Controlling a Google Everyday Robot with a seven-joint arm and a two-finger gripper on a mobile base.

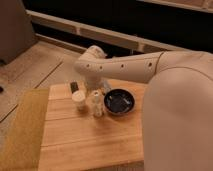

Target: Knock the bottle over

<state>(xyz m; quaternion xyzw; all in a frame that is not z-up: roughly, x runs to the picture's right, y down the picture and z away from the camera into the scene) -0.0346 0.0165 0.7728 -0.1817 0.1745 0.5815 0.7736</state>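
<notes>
The slim pale bottle point(96, 104) stands upright on the wooden table point(90, 145), between a short white cup point(79, 100) on its left and a dark bowl point(119, 102) on its right. My gripper point(101, 86) hangs from the wrist of the big white arm point(125, 67), just behind and above the bottle. The arm hides most of it. A small dark block point(74, 87) sits behind the cup.
A yellowish mat point(22, 130) covers the table's left strip. My arm's bulky shoulder point(180, 115) fills the right side of the view. Behind the table are a floor and a dark wall with a pale rail point(60, 22).
</notes>
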